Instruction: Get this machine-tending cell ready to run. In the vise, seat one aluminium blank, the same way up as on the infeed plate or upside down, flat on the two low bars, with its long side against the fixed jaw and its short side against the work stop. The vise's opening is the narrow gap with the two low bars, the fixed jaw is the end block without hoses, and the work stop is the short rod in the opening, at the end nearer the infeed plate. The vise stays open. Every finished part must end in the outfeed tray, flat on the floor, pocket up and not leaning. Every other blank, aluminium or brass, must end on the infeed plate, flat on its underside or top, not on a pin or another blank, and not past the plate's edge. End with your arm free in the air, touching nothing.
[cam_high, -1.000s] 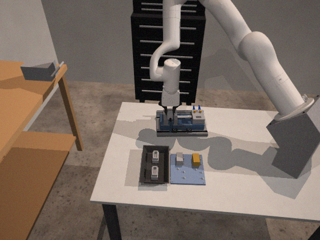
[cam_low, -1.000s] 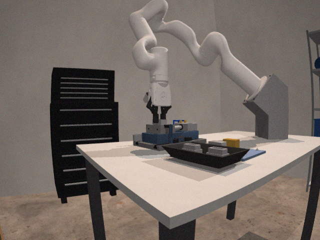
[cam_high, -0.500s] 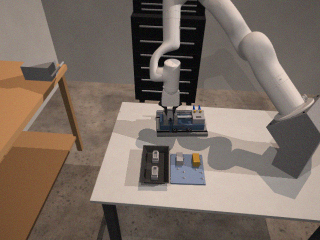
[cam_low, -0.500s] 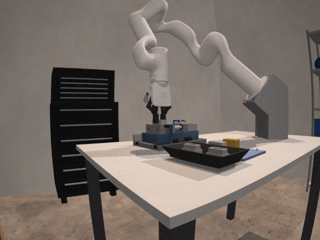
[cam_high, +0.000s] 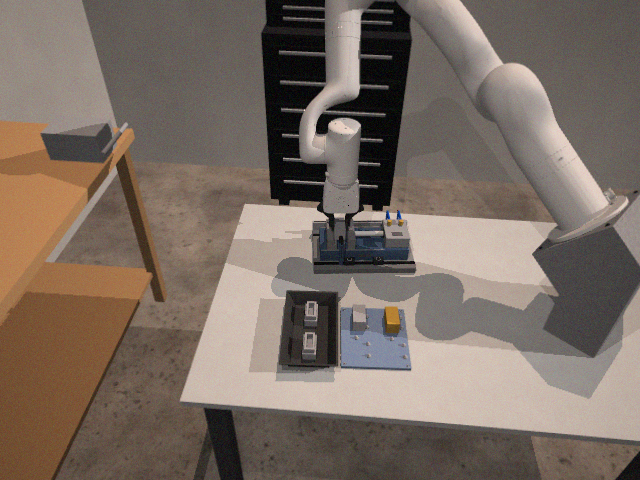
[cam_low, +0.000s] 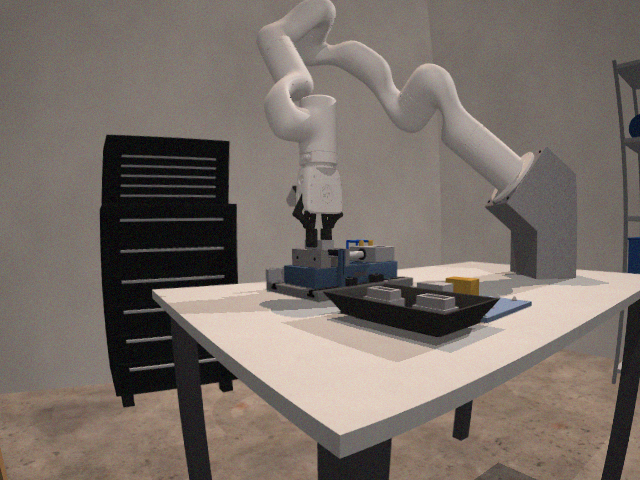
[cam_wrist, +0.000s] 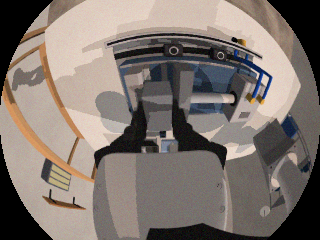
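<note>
My gripper (cam_high: 339, 227) stands straight down over the left end of the blue vise (cam_high: 362, 246), by the fixed jaw (cam_low: 309, 256). It is shut on a grey aluminium blank (cam_wrist: 159, 99), held low in the vise opening. The blank shows between the fingers, but I cannot tell whether it rests on the low bars. The hosed jaw (cam_high: 395, 233) is to the right. The black outfeed tray (cam_high: 309, 335) holds two finished parts (cam_high: 310, 312) (cam_high: 309, 345), flat and pocket up. The blue infeed plate (cam_high: 375, 345) carries one aluminium blank (cam_high: 359, 316) and one brass blank (cam_high: 391, 318), both flat.
A black tool cabinet (cam_high: 336, 98) stands behind the table. My arm's grey base block (cam_high: 591, 279) sits at the table's right. A wooden bench (cam_high: 46, 232) stands to the left. Small pins (cam_high: 368, 343) stick up from the front half of the infeed plate.
</note>
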